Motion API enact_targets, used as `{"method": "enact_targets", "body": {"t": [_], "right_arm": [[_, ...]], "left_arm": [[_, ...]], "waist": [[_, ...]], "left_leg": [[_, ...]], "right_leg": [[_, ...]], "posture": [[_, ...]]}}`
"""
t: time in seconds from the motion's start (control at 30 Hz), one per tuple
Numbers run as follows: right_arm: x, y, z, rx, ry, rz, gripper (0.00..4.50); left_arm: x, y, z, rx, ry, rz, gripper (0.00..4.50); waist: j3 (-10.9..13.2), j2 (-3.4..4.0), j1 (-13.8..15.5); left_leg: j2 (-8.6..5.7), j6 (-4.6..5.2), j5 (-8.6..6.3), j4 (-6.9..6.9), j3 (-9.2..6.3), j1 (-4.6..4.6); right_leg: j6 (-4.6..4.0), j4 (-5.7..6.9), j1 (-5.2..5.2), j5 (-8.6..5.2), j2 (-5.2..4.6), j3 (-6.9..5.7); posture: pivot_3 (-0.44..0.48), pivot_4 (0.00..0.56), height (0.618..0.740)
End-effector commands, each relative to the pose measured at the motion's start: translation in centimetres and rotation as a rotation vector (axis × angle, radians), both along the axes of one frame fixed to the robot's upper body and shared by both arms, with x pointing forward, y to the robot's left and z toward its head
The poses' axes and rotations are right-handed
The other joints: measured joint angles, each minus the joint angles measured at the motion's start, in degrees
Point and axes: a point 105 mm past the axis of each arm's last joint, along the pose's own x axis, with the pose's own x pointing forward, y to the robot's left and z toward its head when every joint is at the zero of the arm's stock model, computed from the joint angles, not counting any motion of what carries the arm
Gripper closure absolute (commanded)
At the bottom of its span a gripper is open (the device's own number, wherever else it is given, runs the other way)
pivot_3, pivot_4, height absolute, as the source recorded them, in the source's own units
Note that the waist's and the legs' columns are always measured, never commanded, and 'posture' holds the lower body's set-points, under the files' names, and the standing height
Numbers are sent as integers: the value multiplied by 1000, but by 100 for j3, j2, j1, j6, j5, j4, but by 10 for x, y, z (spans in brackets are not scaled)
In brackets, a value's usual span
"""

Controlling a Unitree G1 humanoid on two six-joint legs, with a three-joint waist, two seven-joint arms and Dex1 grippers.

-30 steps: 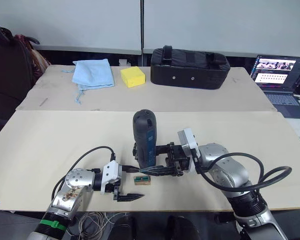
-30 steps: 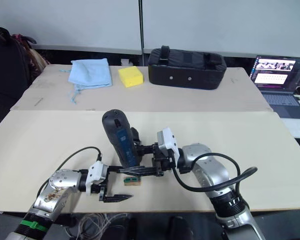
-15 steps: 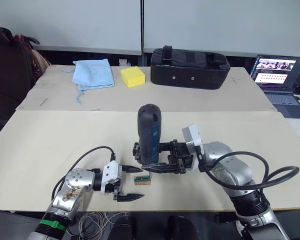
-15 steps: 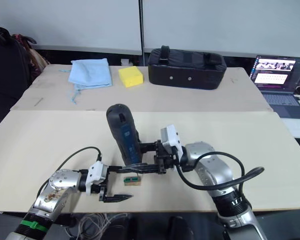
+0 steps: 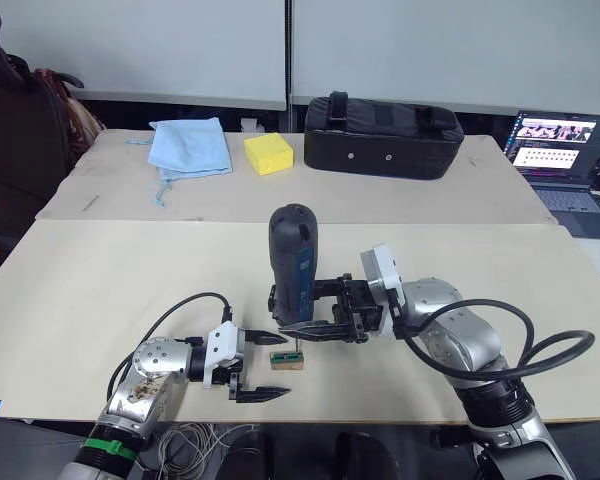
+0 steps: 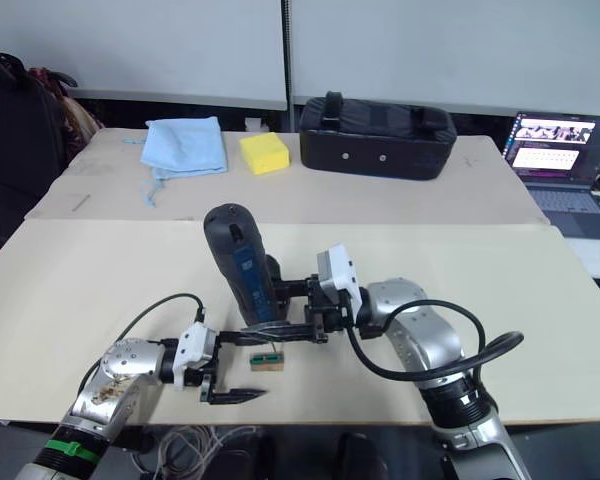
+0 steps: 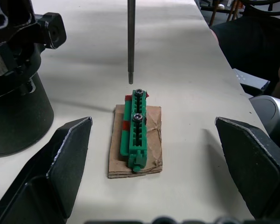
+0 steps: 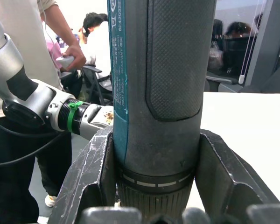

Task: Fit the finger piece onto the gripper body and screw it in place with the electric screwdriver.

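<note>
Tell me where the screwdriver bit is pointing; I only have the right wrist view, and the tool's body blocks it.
Observer: The bit of the electric screwdriver hangs just over one end of a green screw holder, apparently not touching.
Operator: Any screws in it?
Observer: Two: an end screw by the tip, and a middle screw.
Operator: Where's the left gripper?
Observer: The left gripper is open, its fingers either side of the holder.

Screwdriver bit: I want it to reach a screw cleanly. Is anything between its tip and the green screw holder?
Nothing visible. The left wrist view shows the bit of the electric screwdriver hanging in open air just off the far end of the green holder. The open left gripper flanks the holder, clear of that gap.
</note>
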Motion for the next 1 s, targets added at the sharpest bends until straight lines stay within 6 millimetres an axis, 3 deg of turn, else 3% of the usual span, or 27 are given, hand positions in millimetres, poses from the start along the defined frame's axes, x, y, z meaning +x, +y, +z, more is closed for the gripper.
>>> {"method": "enact_targets", "body": {"t": [0.03, 1.0], "right_arm": [[-5, -1, 11, 35, -66, 22, 2575], [-7, -2, 3, 6, -53, 31, 2575]], "left_arm": [[-8, -5, -14, 17, 60, -22, 0], [-8, -10, -10, 20, 64, -26, 0]], "waist": [[0, 0, 1], [0, 1, 14]], "left_leg": [[0, 0, 0, 0, 0, 0], [0, 0, 0, 0, 0, 0]], "right_leg": [[0, 0, 0, 0, 0, 0], [0, -2, 0, 0, -1, 0]], "posture": [[0, 150, 740], [0, 150, 740]]}}
